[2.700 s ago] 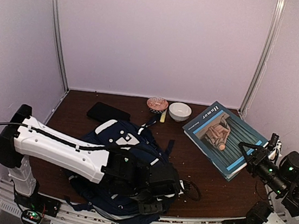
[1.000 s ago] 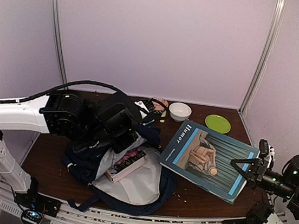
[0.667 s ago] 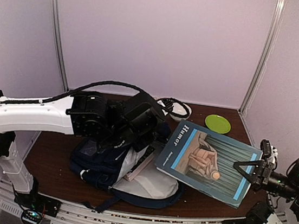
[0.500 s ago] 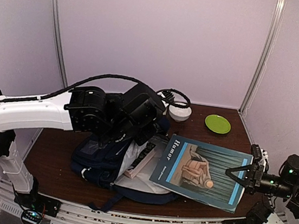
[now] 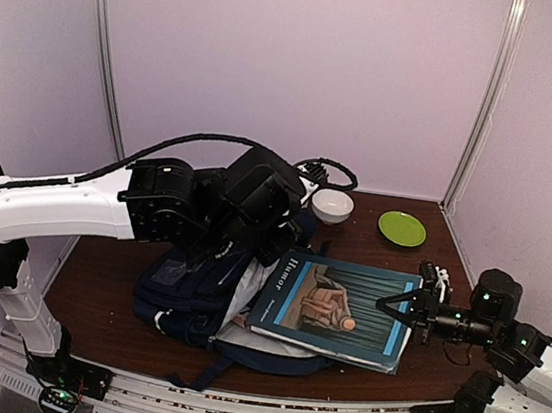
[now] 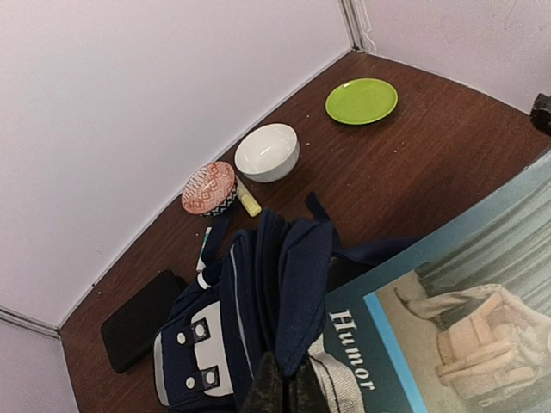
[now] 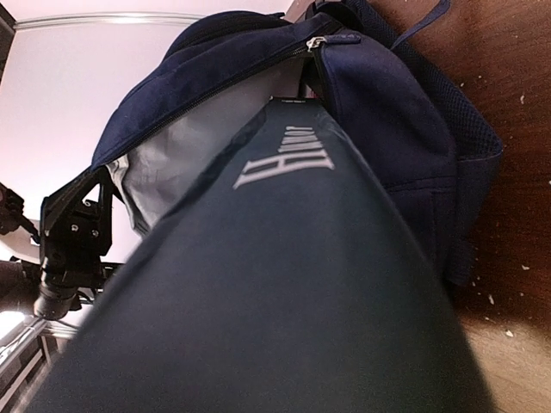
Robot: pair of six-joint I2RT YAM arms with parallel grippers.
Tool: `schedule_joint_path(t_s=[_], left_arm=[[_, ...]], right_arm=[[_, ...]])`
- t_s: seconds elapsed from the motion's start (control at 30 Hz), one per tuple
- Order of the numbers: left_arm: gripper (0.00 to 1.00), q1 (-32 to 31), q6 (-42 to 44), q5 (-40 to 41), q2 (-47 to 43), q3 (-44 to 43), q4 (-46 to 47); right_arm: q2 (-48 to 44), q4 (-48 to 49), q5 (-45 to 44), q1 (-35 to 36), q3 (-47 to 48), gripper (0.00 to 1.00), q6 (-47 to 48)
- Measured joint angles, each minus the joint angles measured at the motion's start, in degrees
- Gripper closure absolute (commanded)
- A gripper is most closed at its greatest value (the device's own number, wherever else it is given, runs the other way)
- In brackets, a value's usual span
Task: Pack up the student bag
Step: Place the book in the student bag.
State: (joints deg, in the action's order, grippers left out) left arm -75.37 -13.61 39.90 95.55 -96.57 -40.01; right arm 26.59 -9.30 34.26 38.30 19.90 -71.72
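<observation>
Lying at the left-centre of the table (image 5: 390, 261), the student bag (image 5: 191, 282) gapes toward the right.
A large blue book (image 5: 334, 309) pokes title-end into its mouth; the left gripper (image 6: 280, 391) pinches the bag's upper rim, the right gripper (image 5: 410, 302) clamps the book's far edge.

Pale lilac walls (image 5: 292, 78) are enclosing a dark brown wooden worktop (image 5: 96, 280), metal strips (image 5: 108, 55) running up both back corners.

The title "Humor" stands in white serif letters on the blue cover of the book (image 6: 465, 318), near its spine edge. In the right wrist view the same title is foreshortened, with only the "H" clear.
</observation>
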Motion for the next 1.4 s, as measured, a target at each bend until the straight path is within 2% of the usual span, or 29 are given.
schedule_joint_path(t_s=[0.17,0.47,0.9,0.93,1.03,1.1,1.23,1.4], left_arm=[[1.00,-0.04,0.09,-1.36,-0.04,0.00,1.05],[1.00,-0.63,0.22,-3.52,-0.09,-1.16,1.36],[1.00,-2.45,-1.20,-6.05,-0.11,-1.55,2.69],[1.00,-2.54,-1.53,-6.36,-0.11,-1.51,2.69],[1.00,-3.08,-2.40,-7.13,-0.13,-1.31,2.73],[1.00,-3.56,-2.71,-7.19,-0.28,-1.07,2.78],[1.00,-4.09,-2.89,-6.21,-1.66,0.70,3.58],[1.00,-4.13,-2.49,-3.30,-3.30,1.64,4.00]], right_arm=[[8.15,9.99,-1.42,2.75,-0.20,0.73,-2.27],[16.63,23.45,-7.13,5.79,-1.16,0.73,-6.73],[47.89,39.54,-18.86,16.15,10.01,0.73,-8.48],[50.60,40.26,-19.12,16.63,11.80,0.68,-8.57],[58.75,41.35,-18.75,17.70,18.23,0.40,-8.68],[62.69,42.58,-17.55,18.01,21.62,0.27,-8.85],[63.12,40.39,-16.04,18.53,24.28,0.17,-6.12],[54.71,30.45,-16.02,18.84,24.30,0.11,-1.53]])
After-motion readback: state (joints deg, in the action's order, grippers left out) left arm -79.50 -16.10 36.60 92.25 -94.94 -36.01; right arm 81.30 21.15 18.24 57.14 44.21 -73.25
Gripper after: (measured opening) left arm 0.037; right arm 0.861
